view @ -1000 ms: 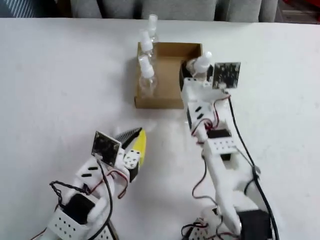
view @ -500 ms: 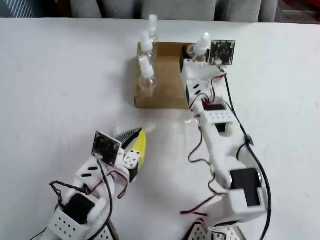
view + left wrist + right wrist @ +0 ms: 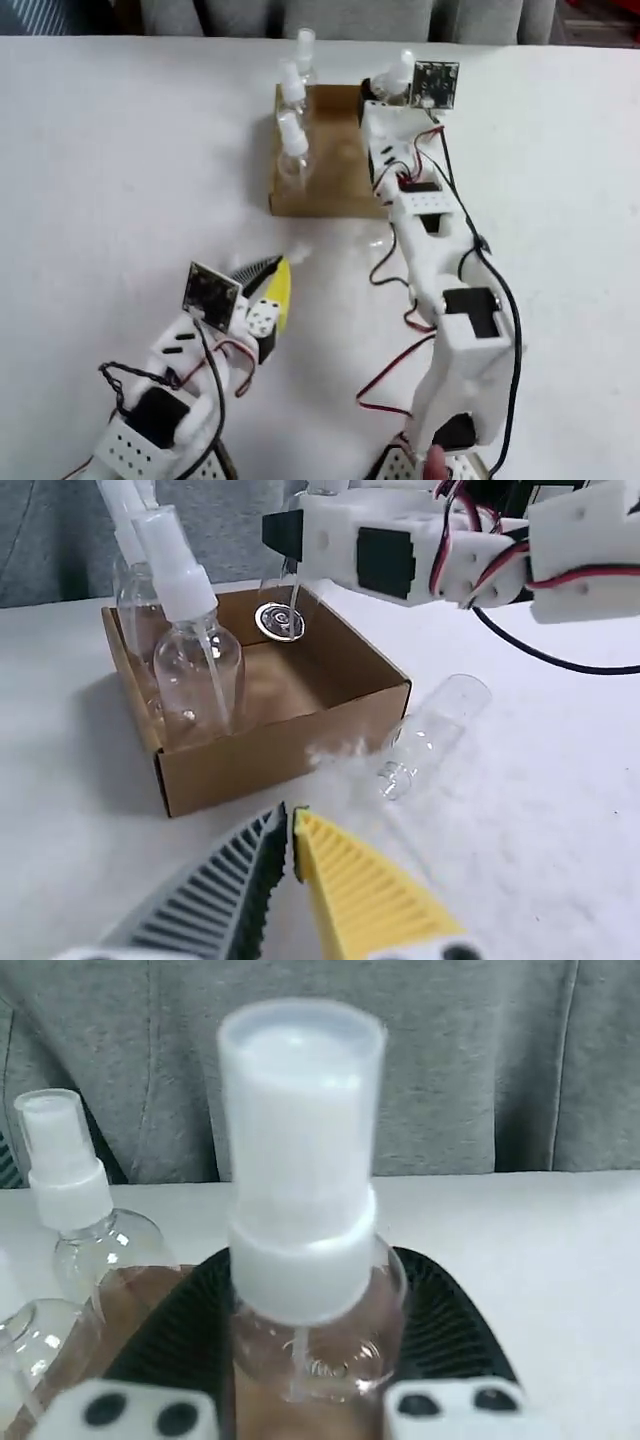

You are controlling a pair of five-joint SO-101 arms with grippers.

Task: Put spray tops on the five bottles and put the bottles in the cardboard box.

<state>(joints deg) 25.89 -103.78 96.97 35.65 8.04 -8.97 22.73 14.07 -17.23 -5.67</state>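
At the near left of the counter [image 3: 120,150] the left hand [image 3: 272,268] is seen resting low, its grey and yellow jaws pressed together with nothing between them.

Further along, three bottles fitted with spray tops are ranged by the left wall of the cardboard box [image 3: 320,205]. The nearest topped bottle [image 3: 293,155] is shown by the left wrist view to stand inside the box. Whether the farthest one [image 3: 305,45] stands inside or just behind the box cannot be told.

To the right, the right hand [image 3: 392,100] is held over the far right corner of the box. Its black jaws are closed round the body of a fourth bottle [image 3: 310,1290], which is upright with its spray top on. From the left wrist view its round base [image 3: 280,620] appears to hang above the box floor and not to be set down.

Just right of the box, beneath the right arm, a fifth bottle [image 3: 430,730] is seen lying on its side on the counter, with no top on it.

The step in hand is judged to be the placing of the fourth bottle. A straight lowering into the free corner is called for, clear of the far wall, and the jaws are to be parted only once the base is seated. After that, the lying bottle remains to be topped and boxed.
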